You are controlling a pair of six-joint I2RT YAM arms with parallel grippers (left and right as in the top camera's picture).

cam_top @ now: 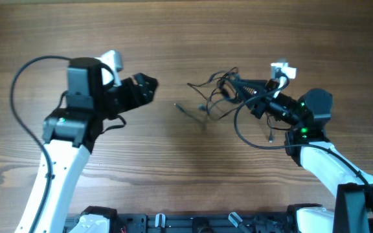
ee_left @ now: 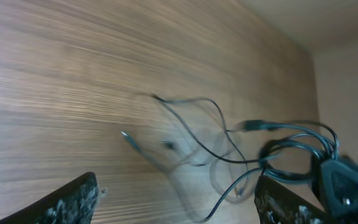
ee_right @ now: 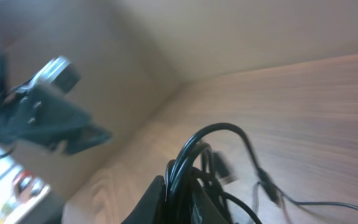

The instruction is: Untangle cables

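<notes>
Two cables (cam_top: 217,85) tangled above wood-grain table (cam_top: 173,39), pinched by right fingers (cam_top: 245,87).

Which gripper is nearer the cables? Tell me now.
Right. The right gripper grips the cables at their right end; the left gripper hangs open off to their left, touching nothing.
</notes>
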